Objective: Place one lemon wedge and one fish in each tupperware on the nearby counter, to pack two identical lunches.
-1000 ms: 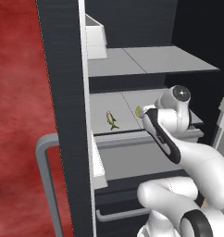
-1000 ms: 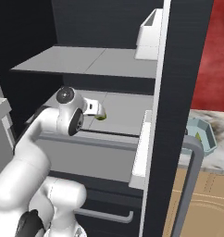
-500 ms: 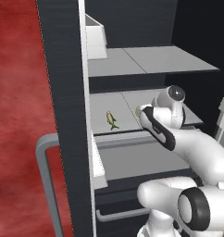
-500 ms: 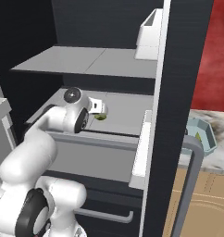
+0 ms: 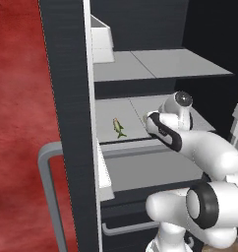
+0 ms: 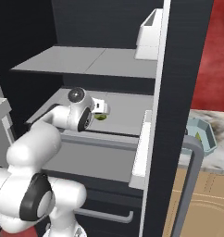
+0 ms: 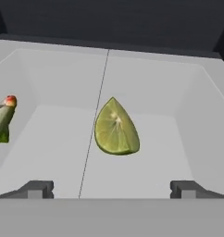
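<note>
Hand view: going from left to right, the fish (image 7: pixel 2 121) lies at the left edge, well to the left of the gripper (image 7: pixel 112 189) and a little ahead of it. Next comes the wedge (image 7: pixel 116 127), which rests flat on the grey shelf (image 7: pixel 178 115) just ahead of the gripper, almost midway between the two tips. The tips stand far apart, so the gripper is released and nothing is between them.

In the left base view the fish (image 5: pixel 119 127) lies on the middle shelf (image 5: pixel 116 110), left of the gripper, and the arm reaches in from the right. In the right base view the gripper (image 6: pixel 101 107) is just above the wedge (image 6: pixel 102 117), and far to its right, outside the fridge, the blue tupperware (image 6: pixel 202 135) waits on the worktop (image 6: pixel 221 149). Something small and yellow-green seems to lie already in this tray, but I cannot tell what it is.

My judgement is that the wedge is the next thing to take. Several things could go wrong. The wedge is thin and lies flat, so the tips may close above it and catch nothing, or they may press one side and push it away over the smooth shelf. If the gripper goes down too far, the tips can hit the shelf. When the arm pulls out, it could also strike the upper shelf (image 6: pixel 86 60) or the door edge, because the space is narrow.
</note>
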{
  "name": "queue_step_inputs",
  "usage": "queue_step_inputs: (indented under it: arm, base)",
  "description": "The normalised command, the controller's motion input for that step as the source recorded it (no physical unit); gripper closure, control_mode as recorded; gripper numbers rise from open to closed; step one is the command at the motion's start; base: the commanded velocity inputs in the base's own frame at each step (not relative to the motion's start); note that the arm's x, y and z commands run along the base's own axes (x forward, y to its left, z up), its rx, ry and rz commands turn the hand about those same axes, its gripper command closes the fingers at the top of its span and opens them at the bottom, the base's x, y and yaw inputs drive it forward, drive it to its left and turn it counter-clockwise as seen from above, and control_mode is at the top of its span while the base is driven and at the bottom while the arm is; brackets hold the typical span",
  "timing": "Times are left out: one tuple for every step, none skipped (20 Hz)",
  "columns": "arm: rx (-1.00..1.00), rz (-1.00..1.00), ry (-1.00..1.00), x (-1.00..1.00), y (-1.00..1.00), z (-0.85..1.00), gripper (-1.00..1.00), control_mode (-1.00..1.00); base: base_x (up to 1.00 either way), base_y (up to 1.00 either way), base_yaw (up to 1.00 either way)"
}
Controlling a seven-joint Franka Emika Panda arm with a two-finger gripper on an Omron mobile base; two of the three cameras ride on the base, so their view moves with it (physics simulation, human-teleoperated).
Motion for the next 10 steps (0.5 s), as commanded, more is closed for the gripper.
queue_step_inputs:
  arm:
    - [0.0, 0.0, 0.0, 0.29, 0.0, -0.11, -1.0, -1.0]
    - [0.0, 0.0, 0.0, 0.29, 0.0, -0.09, -1.0, -1.0]
    - [0.0, 0.0, 0.01, 0.28, 0.0, -0.1, -1.0, -1.0]
    - [0.0, 0.0, 0.02, 0.26, 0.0, -0.11, -1.0, -1.0]
    - [0.0, 0.0, 0.02, 0.28, 0.0, -0.14, -1.0, -1.0]
    - [0.0, 0.0, 0.04, 0.28, 0.0, -0.16, -1.0, -1.0]
    - [0.0, 0.0, 0.05, 0.28, 0.0, -0.17, -1.0, -1.0]
    - [0.0, 0.0, 0.06, 0.29, -0.01, -0.21, -1.0, -1.0]
    - [0.0, 0.0, 0.05, 0.29, -0.01, -0.19, -1.0, -1.0]
    - [0.0, 0.0, 0.05, 0.3, -0.03, -0.2, -1.0, -1.0]
  base:
    - [0.0, 0.0, 0.0]
    - [0.0, 0.0, 0.0]
    - [0.0, 0.0, 0.0]
    - [0.0, 0.0, 0.0]
    - [0.0, 0.0, 0.0]
    - [0.0, 0.0, 0.0]
    - [0.0, 0.0, 0.0]
    - [0.0, 0.0, 0.0]
    - [0.0, 0.0, 0.0]
    - [0.0, 0.0, 0.0]
